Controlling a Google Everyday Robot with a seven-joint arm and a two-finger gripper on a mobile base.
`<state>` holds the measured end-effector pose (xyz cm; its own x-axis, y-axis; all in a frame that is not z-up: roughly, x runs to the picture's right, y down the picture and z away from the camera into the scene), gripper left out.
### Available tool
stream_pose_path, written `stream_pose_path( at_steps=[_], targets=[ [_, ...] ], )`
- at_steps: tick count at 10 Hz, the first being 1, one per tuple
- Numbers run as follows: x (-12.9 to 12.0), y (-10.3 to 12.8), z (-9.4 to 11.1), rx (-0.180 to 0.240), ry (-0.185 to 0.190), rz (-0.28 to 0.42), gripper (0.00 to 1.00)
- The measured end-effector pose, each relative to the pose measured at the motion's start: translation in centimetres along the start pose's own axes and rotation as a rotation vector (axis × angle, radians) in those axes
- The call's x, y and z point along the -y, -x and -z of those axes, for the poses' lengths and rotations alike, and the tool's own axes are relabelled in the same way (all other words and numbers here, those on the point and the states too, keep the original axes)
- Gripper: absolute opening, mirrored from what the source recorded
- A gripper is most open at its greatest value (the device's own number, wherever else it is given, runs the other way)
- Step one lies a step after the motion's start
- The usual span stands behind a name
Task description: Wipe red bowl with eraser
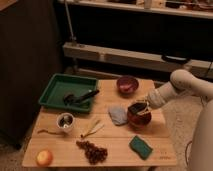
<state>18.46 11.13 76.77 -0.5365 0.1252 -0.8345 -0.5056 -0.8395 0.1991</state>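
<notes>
The red bowl (139, 118) stands on the wooden table (115, 137), right of centre. My gripper (139, 106) reaches in from the right and is above the bowl's top rim, tilted down towards it. It is shut on a dark block, the eraser (135, 108), which is held above the bowl's upper left part. The arm (175, 87) runs up and to the right from the bowl.
A grey cloth (117, 115) lies touching the bowl's left side. A dark red bowl (126, 84) is behind it, and a green sponge (141, 147) in front. A green tray (59, 90) holding dark utensils is at the back left. A cup (65, 121), grapes (92, 151) and an apple (44, 158) are at the front left.
</notes>
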Motion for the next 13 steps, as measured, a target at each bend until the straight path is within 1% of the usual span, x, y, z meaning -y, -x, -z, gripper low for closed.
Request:
stream_pose_path(
  at_steps=[2, 4, 5, 9, 11, 13],
  targets=[
    [0.7, 1.0, -1.1, -0.023, -0.019, -0.016, 0.00],
    [0.9, 1.5, -2.4, -0.042, -0.039, -0.007, 0.00],
    [0.7, 1.4, -3.4, -0.046, -0.060, 0.004, 0.00],
    [1.1, 1.3, -5.0, -0.051, -0.102, 0.015, 0.00],
    [2.1, 1.4, -4.9, -0.056, -0.110, 0.005, 0.00],
    [3.7, 1.7, -3.4, -0.059, -0.087, -0.002, 0.00]
  ],
)
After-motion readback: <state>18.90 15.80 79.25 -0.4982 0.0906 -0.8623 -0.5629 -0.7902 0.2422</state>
